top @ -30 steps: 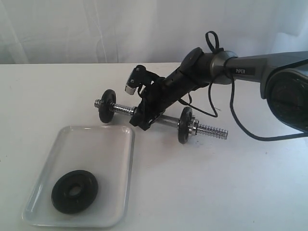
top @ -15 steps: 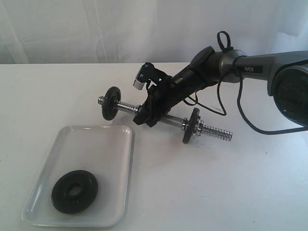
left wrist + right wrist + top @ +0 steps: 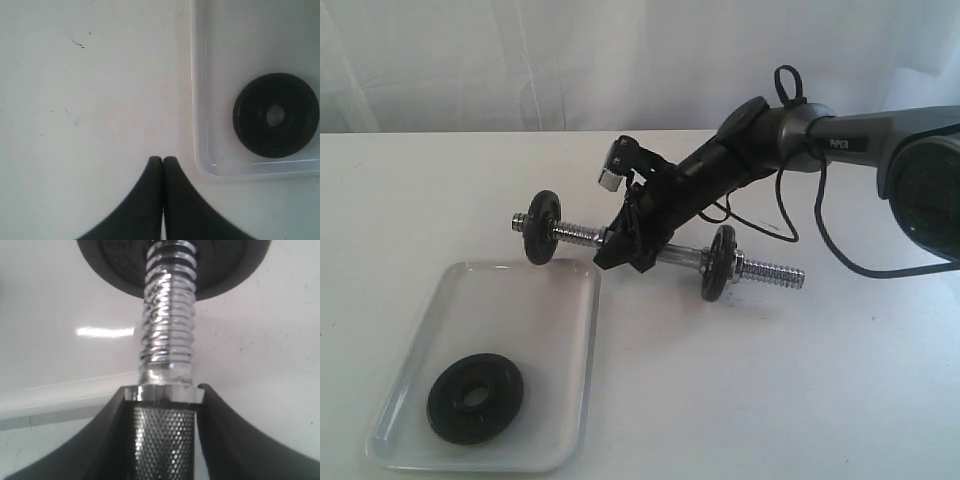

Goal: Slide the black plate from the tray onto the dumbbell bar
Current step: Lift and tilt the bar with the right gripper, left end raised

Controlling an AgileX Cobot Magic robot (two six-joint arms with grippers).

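**Exterior view:** right arm [image 3: 880, 135], grey forearm link. Small dark label [image 3: 850, 144] with white capitals, blurred, reads approx. "PIPER". Only 1 legible text in scene.

**Right wrist view:** weight disc [image 3: 115, 265] on dumbbell bar [image 3: 167, 340]. Faint raised marks on black face beside thread, out of focus, unreadable.

**Left wrist view:** black plate [image 3: 275, 115] in tray [image 3: 200, 100]. Concentric ridges on face, any lettering too small to tell.
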